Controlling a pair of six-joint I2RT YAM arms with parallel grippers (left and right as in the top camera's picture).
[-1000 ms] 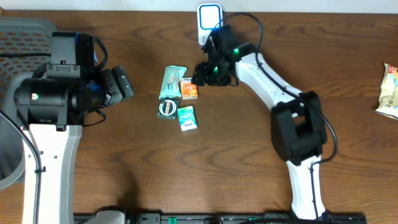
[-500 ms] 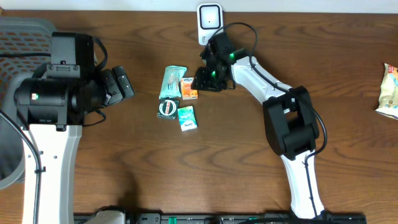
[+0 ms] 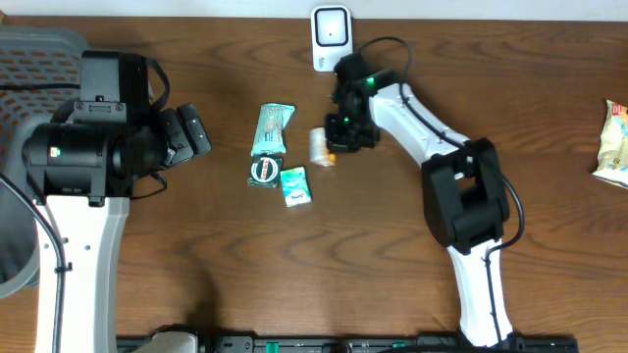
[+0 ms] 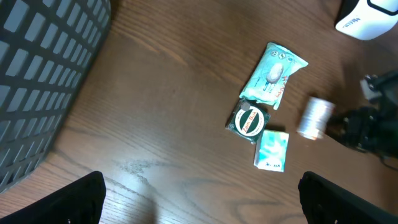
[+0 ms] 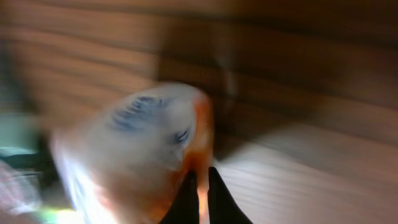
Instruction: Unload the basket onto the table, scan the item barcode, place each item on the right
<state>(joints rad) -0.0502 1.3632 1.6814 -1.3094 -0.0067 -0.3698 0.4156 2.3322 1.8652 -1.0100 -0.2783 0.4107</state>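
The item is a small orange and white packet (image 3: 320,146), also in the left wrist view (image 4: 315,117), where its pale side shows. My right gripper (image 3: 337,140) is shut on the packet's right edge, just below the white scanner (image 3: 332,35). The right wrist view is blurred, but the packet (image 5: 140,140) fills the left and its orange edge is pinched between the closed black fingertips (image 5: 189,190). My left gripper (image 3: 192,132) hangs open over bare wood at the left, its fingers (image 4: 81,199) wide apart and holding nothing.
A teal pouch (image 3: 272,127), a square dark box with a round label (image 3: 264,170) and a small teal packet (image 3: 294,185) lie left of the held packet. A grey basket (image 3: 39,49) is at the far left, and a snack bag (image 3: 613,142) at the right edge.
My right gripper has closed on the orange packet and drawn it right, off its spot beside the pouch, turning its pale side up. The left arm has not moved.
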